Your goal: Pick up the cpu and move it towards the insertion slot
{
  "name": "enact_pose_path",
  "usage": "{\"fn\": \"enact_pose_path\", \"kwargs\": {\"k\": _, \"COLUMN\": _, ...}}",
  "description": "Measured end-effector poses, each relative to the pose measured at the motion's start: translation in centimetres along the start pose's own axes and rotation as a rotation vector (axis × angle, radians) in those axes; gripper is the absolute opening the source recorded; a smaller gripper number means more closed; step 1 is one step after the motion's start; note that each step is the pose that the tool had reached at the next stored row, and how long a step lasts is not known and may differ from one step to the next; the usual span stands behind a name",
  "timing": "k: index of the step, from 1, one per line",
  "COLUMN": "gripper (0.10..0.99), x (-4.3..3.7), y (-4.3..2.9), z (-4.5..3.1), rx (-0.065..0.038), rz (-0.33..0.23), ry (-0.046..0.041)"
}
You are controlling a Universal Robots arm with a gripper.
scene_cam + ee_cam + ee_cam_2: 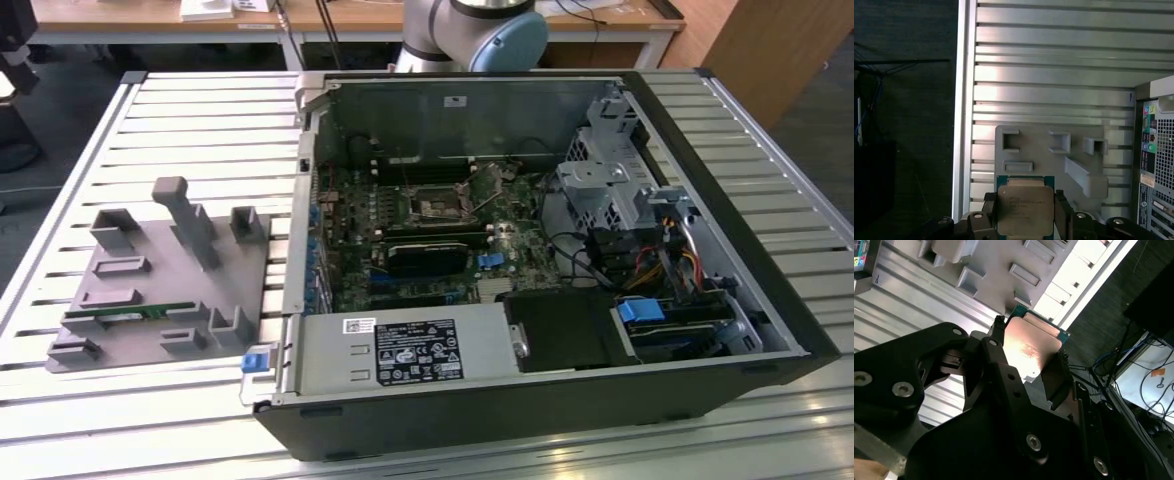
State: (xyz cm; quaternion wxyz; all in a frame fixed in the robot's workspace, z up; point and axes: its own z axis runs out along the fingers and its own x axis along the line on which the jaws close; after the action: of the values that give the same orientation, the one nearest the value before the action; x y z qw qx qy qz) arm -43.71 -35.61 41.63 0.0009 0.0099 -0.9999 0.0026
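One cpu [1025, 210] is gripped by the gripper [1024, 197], its two black fingers [1062, 212] closed on opposite edges and its silvery top showing in both wrist views. It is held clear of the slatted counter [1054, 60], with one grey holder block [1054, 160] behind it. In the exterior view, the single insertion slot [438, 208] sits inside one open computer case [747, 300], well apart from that block, which carries one green memory stick [114, 315].
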Motion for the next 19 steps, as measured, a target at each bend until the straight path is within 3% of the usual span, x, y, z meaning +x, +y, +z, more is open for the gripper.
{"fn": "enact_pose_path", "kwargs": {"k": 19, "gripper": 0.541, "x": -1.41, "y": -0.03, "z": -0.01, "rx": 0.0, "rz": 0.0, "ry": 0.0002}}
